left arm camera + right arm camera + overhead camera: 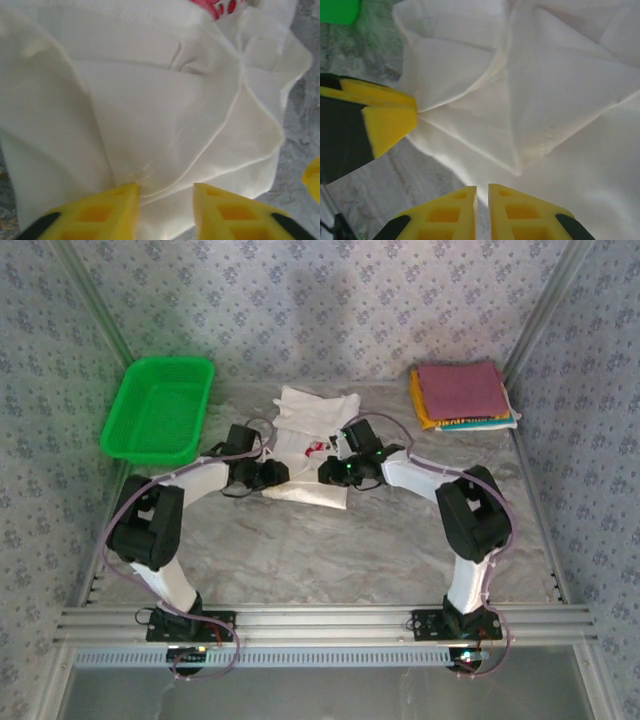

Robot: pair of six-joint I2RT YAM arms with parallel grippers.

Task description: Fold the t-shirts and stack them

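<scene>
- The marbled worktop (330,550) carries everything.
- A white t-shirt (305,415) lies crumpled at the middle of the worktop, closer to the far edge. It has loose folds and overlapping layers, and both arms meet at its near edge.
- A green mesh basket (160,410) sits at the far left corner, well apart from the shirt.
- A stack of folded shirts rests at the far right corner: maroon (460,388) on top, then yellow (420,410), with teal (490,424) peeking out at the near side.
- The left gripper (165,192) has its yellow fingers apart, with a fold of the white cloth lying in the gap.
- The right gripper (482,192) has its fingers drawn almost together at the cloth's edge. I cannot tell whether any fabric is pinched.
- A bit of red graphic (220,7) shows among the folds.
</scene>
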